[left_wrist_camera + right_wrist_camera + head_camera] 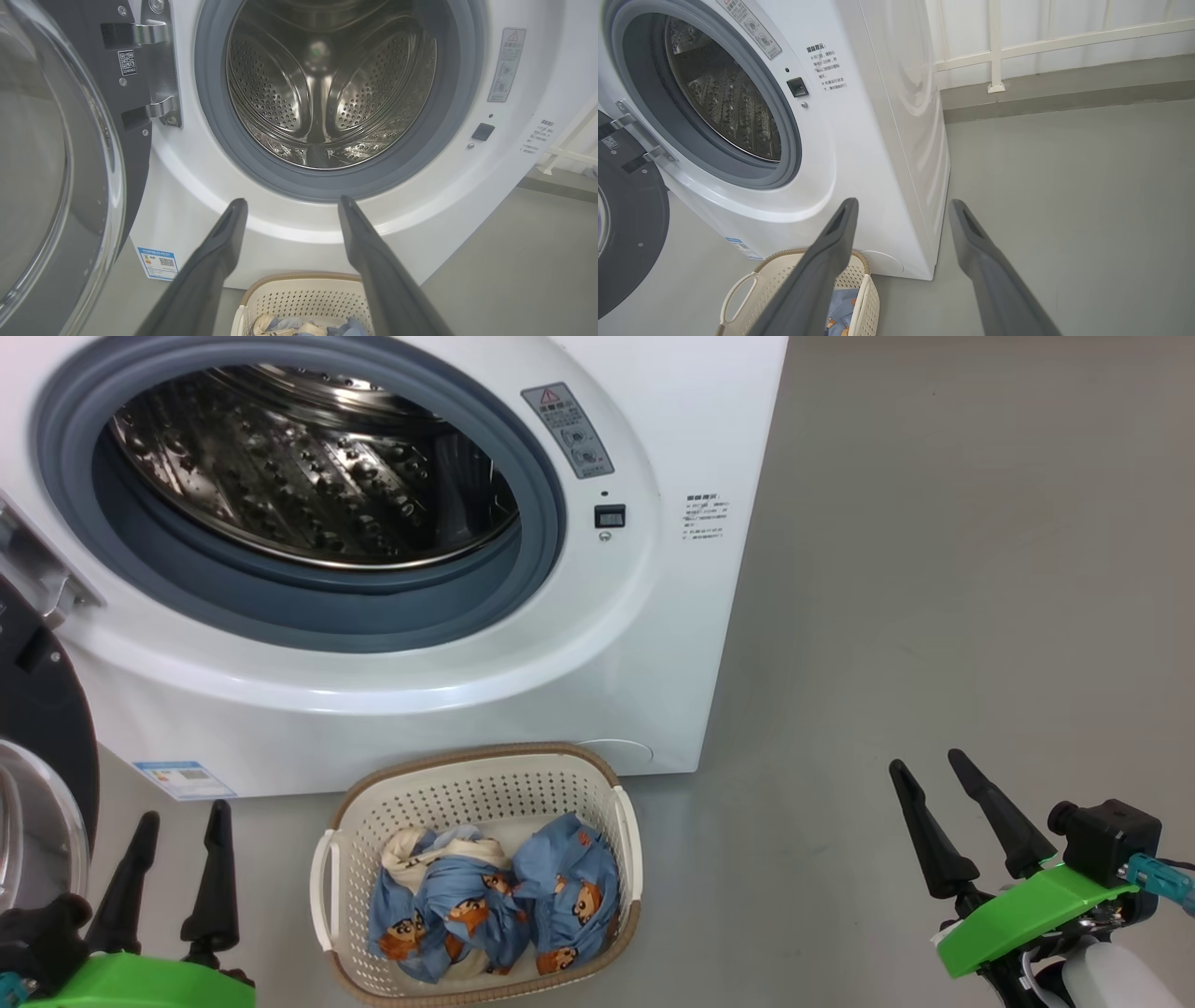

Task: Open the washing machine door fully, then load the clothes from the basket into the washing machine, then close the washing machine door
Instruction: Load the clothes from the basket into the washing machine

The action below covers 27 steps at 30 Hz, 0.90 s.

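Door step looks done: the washing machine door [42, 709] hangs swung out on the left side of the washing machine [653, 644], well off the opening. So the loading step is in hand, w/ nothing loaded as far as can be seen. The drum [308, 467] looks bare, and all the clothes [504, 896] lie bunched in the basket [485, 779]. It sits on the floor [934, 569] right up at the machine's front bottom edge, below the opening & a bit to its right. The left gripper [185, 812] hovers at the basket's left, near the door. The right gripper [927, 762] hangs well apart on the basket's right, over bare floor. Both have jaws spread wide, holding nothing. Next move, prob.: whichever arm goes first must tip down into the basket and close on a fold of cloth near the top of the pile. It then lifts clear of the brown rim & carries up over the grey gasket [308, 607] lip into the drum. Loose fabric may trail, so the lift needs height. Views differ: the left wrist view looks straight into the drum to its back wall & shows the door's hinge [159, 70] close up. The right wrist view gives the machine's side panel, a white rail [994, 46] at the wall behind & the basket's handle [732, 296]. The head view gives the whole pile of clothes.
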Motion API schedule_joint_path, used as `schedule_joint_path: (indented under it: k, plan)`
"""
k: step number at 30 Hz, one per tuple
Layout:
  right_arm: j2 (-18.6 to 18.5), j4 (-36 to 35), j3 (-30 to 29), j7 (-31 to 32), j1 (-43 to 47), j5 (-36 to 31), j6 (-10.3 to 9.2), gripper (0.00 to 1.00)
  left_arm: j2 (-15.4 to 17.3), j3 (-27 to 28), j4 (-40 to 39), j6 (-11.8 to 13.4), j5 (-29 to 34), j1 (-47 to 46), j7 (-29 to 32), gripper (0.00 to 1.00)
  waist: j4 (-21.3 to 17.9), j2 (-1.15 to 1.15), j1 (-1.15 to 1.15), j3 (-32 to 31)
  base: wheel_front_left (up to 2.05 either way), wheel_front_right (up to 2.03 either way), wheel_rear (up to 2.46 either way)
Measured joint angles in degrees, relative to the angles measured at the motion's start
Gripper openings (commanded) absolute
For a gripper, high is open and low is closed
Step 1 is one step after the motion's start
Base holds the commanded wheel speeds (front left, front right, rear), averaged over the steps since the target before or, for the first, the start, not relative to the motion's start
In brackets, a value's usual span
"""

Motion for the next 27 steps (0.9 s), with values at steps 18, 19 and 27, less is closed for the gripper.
schedule_joint_path:
  k: [18,19,27]
  plan:
    - [0.82,-0.85,-0.11,0.0,-0.72,-1.14,0.0,1.0,-1.09,-4.82,7.56,0.0,-0.54,-1.91,0.0,1.0,-0.56,0.0,0.0,3.51,0.0,0.0,0.0]
    - [0.86,-0.86,-0.14,0.0,-1.02,-1.35,0.0,1.0,-1.08,-5.31,8.27,0.0,-0.8,-2.61,0.0,1.0,-0.62,0.0,0.0,3.94,0.0,0.0,0.0]
    - [1.23,-1.59,-0.83,0.0,-3.99,-1.9,0.0,1.0,-0.8,-11.01,15.6,-0.04,-3.98,-8.92,0.0,1.0,-1.08,0.0,0.0,8.23,0.0,0.0,0.0]
